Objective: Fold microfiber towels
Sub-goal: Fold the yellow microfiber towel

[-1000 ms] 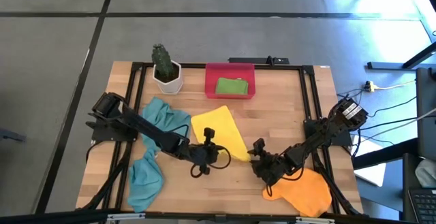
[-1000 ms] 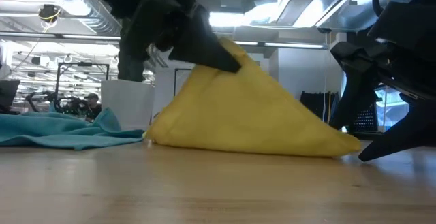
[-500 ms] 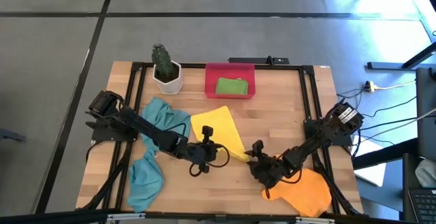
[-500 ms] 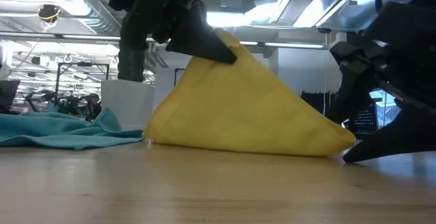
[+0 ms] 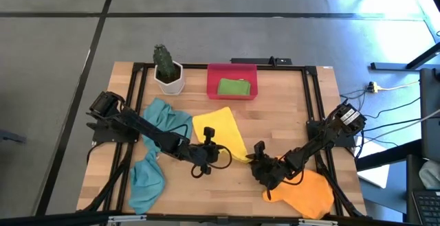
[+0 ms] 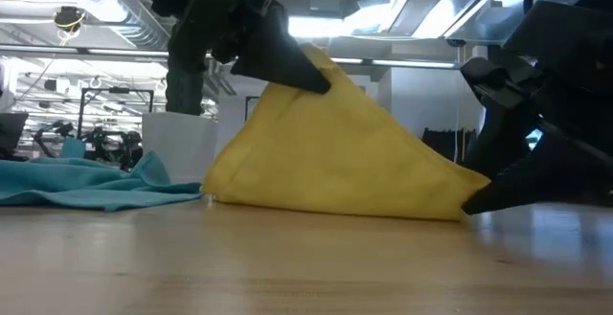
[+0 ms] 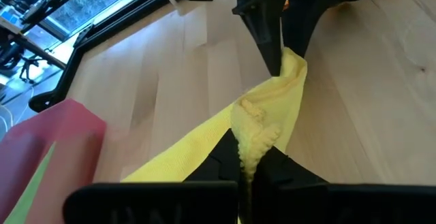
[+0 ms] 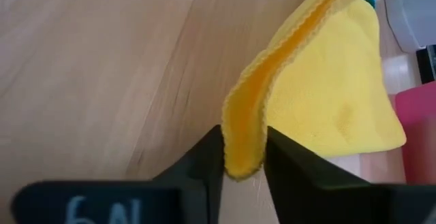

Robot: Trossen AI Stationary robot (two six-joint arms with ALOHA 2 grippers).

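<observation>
The yellow towel (image 5: 220, 131) lies in the middle of the table, its far part flat on the wood and its near edge raised. My left gripper (image 5: 210, 148) is shut on the towel's near left corner and holds it up as a peak (image 6: 321, 69). My right gripper (image 5: 256, 159) is closing on the near right corner, low by the table (image 6: 476, 198). A teal towel lies at the left. The orange towel (image 5: 307, 191) lies at the near right. The green towel (image 5: 234, 87) lies folded in the red tray (image 5: 232, 70). My left gripper pinches the yellow towel's near left corner (image 7: 251, 144) between its two fingers, bunched in several layers. The fingers slant down from the table's left. The corner is lifted clear, and the cloth slopes down from it to the table and to my right gripper. My right gripper is closing its two fingers around the yellow towel's near right corner (image 8: 242, 157), at a folded hemmed edge. The fingers slant down from the table's right. The corner sits low, just above the wood (image 6: 469, 200).
A potted plant in a white pot (image 5: 167, 69) stands at the far left, beside the red tray. Black frame rails (image 5: 135, 99) run along the table's left and right sides. Bare wood (image 5: 289, 109) lies right of the yellow towel.
My right gripper has gone a little toward the table's left, bringing its open fingers around the towel's near right corner. My left gripper has risen slightly with its corner. The raised edge between them now slopes more steeply.
</observation>
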